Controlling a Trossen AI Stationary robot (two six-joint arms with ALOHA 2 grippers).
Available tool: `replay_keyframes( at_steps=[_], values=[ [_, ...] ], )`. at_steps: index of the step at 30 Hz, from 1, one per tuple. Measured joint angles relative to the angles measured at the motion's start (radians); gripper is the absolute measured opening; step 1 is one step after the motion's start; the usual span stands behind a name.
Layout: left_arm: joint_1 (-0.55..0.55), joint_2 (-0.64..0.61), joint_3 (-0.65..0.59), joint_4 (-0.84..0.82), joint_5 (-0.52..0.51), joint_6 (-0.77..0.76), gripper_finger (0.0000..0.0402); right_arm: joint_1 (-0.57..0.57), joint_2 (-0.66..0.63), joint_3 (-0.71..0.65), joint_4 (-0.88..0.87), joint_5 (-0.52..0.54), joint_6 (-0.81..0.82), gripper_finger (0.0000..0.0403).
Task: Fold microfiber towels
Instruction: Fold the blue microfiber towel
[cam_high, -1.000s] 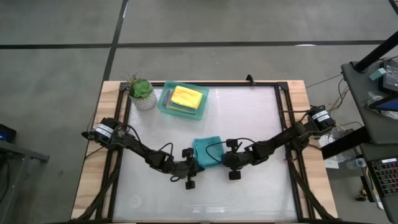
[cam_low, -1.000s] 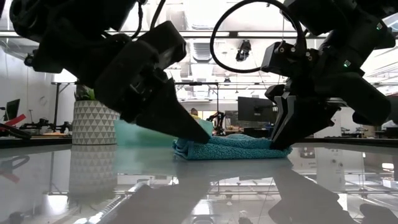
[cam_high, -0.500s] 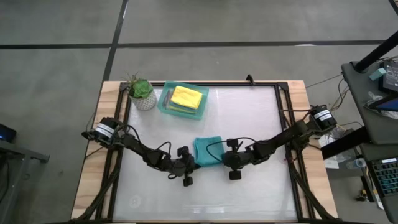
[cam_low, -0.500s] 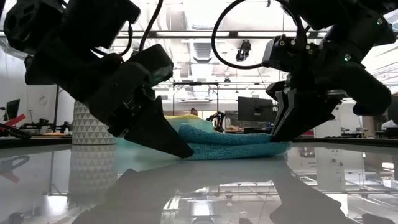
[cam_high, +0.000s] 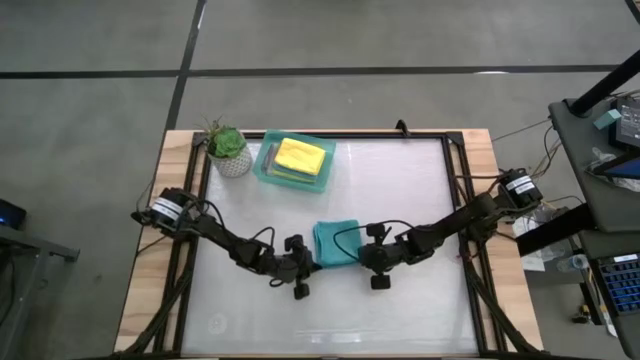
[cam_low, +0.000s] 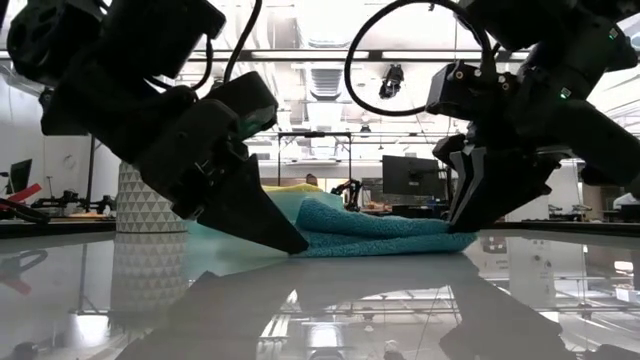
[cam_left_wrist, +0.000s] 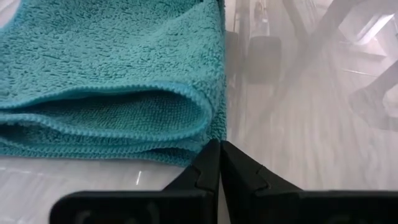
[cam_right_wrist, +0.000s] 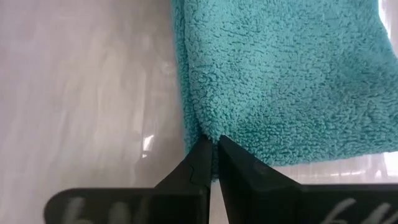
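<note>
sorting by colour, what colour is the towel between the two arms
Teal: the towel shows best in the left wrist view.

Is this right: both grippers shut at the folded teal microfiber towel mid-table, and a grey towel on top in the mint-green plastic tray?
Not quite. The top towel in the translucent mint-green plastic tray is yellow, not grey; the high view shows it. The rest holds: the left gripper and right gripper are both shut at the folded teal microfiber towel mid-table.
</note>
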Motion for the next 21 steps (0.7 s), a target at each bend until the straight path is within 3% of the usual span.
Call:
replay_keyframes(
  at_steps=[14, 21],
  values=[
    [0.0, -0.109, -0.006, -0.178, 0.036, 0.002, 0.0, 0.0, 0.01, 0.0, 0.014, 0.0, 0.029, 0.0018],
    [0.0, -0.162, -0.006, -0.215, 0.032, 0.022, 0.0, 0.0, -0.016, 0.004, 0.012, 0.0, 0.07, 0.0082]
  ],
)
